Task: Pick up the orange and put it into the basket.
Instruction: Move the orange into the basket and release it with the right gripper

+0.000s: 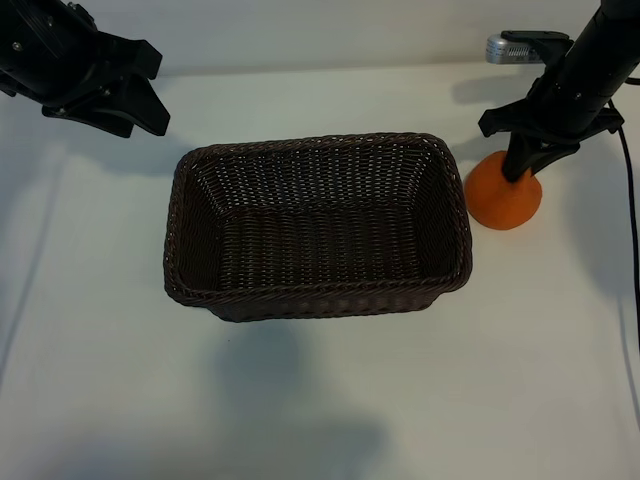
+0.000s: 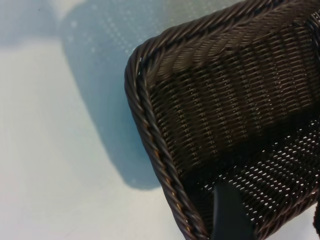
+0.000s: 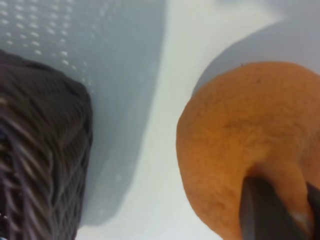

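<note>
My right gripper (image 1: 522, 172) points down onto the small round matte orange fruit (image 1: 503, 194), which sits on the white counter (image 1: 320, 400) just beside the right end of the large rectangular dark brown woven wicker basket (image 1: 318, 226); its fingers pinch the knob on top of the fruit. The basket's open mouth lies directly leftward from that grip, its long axis running left to right, so I judge a lift and a short carry over the near rim is needed. My left gripper (image 1: 125, 105) hangs idle beyond the basket's far left corner, fingers spread.
</note>
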{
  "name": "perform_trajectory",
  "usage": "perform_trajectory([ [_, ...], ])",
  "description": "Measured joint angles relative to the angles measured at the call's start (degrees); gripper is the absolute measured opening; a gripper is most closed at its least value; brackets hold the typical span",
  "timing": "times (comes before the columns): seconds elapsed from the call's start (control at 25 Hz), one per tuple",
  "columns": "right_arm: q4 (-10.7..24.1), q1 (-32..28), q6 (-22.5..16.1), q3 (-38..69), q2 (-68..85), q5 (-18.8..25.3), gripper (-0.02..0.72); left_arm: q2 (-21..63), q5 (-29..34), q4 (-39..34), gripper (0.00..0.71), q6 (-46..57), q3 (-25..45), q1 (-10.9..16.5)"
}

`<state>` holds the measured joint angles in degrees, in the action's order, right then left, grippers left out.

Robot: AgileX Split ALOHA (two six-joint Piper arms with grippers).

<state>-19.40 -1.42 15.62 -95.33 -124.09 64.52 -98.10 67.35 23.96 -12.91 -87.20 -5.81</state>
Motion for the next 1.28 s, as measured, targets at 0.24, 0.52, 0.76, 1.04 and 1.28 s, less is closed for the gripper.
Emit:
perform_trajectory([
  [0.24,0.59,0.0,-0.08,0.0,4.32,0.96,0.107,0.0,0.0,0.0,0.444,0.0,0.0,0.0],
  [0.52,0.89,0.0,-0.62,-2.15,8.76,4.15,0.107,0.0,0.0,0.0,0.444,0.0,0.0,0.0],
  [0.76,1.24,0.0,-2.15,-6.89,12.63,5.34,0.107,0.0,0.0,0.0,0.444,0.0,0.0,0.0],
  [1.04,1.3,0.0,-3.54,-7.52,14.37,5.67,0.107,0.0,0.0,0.0,0.444,0.0,0.0,0.0],
  [1.28,-0.74,0.24,-3.59,-7.52,14.48,5.68,0.107,0.0,0.0,0.0,0.444,0.0,0.0,0.0],
])
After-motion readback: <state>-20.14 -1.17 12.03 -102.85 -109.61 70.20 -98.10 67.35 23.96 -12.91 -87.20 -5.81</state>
